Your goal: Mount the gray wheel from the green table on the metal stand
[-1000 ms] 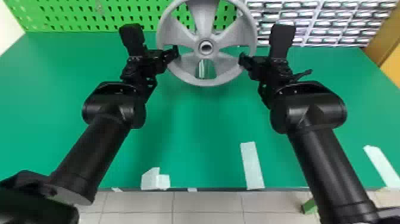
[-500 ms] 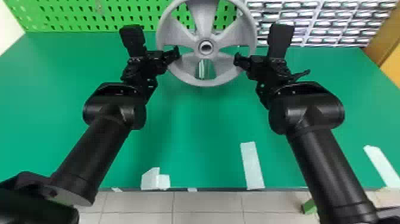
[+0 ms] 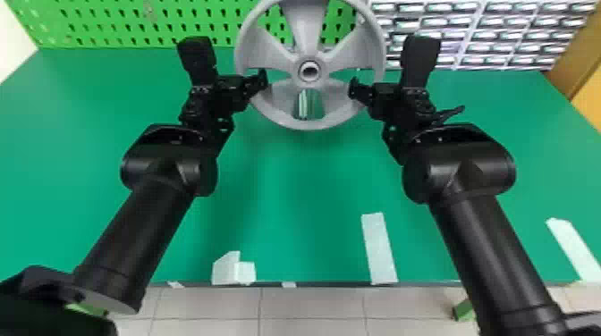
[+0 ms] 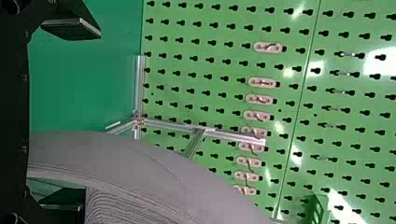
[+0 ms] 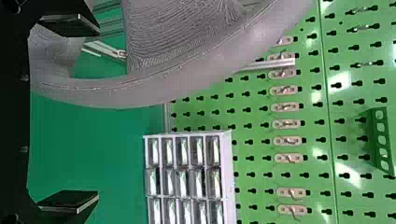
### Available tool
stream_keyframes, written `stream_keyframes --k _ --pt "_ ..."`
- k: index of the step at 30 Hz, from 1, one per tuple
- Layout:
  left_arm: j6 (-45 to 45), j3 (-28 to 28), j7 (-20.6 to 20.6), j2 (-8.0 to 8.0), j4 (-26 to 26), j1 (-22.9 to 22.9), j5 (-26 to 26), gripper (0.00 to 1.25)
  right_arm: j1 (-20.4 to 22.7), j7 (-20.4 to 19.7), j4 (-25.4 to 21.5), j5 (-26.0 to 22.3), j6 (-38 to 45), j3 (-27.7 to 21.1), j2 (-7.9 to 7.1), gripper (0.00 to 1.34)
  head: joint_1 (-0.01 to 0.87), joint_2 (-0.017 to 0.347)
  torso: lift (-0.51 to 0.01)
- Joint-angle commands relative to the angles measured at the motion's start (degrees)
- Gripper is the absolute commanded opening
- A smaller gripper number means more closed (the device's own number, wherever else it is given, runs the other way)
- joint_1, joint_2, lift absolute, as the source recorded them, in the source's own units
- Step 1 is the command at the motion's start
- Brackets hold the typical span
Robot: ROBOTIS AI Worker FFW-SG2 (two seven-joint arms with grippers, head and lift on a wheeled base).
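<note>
- The gray wheel (image 3: 288, 123) is standing upright with its face toward the robot; it is showing a matte rounded rim, broad flaring spokes and a ringed round hub, while the wrist views are revealing fine ridges along its spokes.
- Slotted, silvery bars of the metal stand (image 4: 229, 135) are running behind the wheel; whether the wheel is sitting fully on the stand, I cannot tell.
- The left gripper (image 3: 261, 79), black and angular, is waiting at the wheel's left side. In its wrist view the left gripper (image 4: 93, 119) is spreading its flat fingers wide, one inside the rim and one outside.
- The right gripper (image 3: 353, 88) is mirroring it at the wheel's right side. In its own wrist view the right gripper (image 5: 98, 113) is likewise straddling the rim with fingers wide apart. Neither gripper is clamping the wheel.
- The green table (image 3: 304, 178) is spreading smooth and flat in front of the wheel, and pale tape strips (image 3: 379, 248) are lying near its front edge.
- Behind the wheel, a glossy green pegboard (image 3: 116, 15) is rising, its keyhole slots repeating in rows.
- Small clear-fronted drawers (image 3: 478, 35) are stacking up behind the wheel, to its right.
- Light floor tiles (image 3: 214, 304) are showing nearer the robot than the wheel.
</note>
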Motion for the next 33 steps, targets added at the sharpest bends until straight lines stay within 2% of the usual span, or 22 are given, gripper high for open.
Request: stream_keyframes --k 1,18,33 --pt "0.95 0.93 0.39 0.01 -2.29 1.23 -0.87 1.16 0.32 0.0 -0.69 0.23 -0.25 0.05 0.05 1.26 0.868 0.052 -0.093" --pt "2.71 2.34 0.48 0.27 -7.39 4.48 -1.75 1.16 1.47 0.0 -3.24 1.02 -0.16 0.14 0.05 1.26 0.868 0.052 -0.093" --pt "4.03 2.25 0.48 0.36 -12.75 7.47 -2.1 1.16 3.84 -0.09 -7.37 0.93 0.55 -0.65 0.05 1.26 0.868 0.052 -0.093"
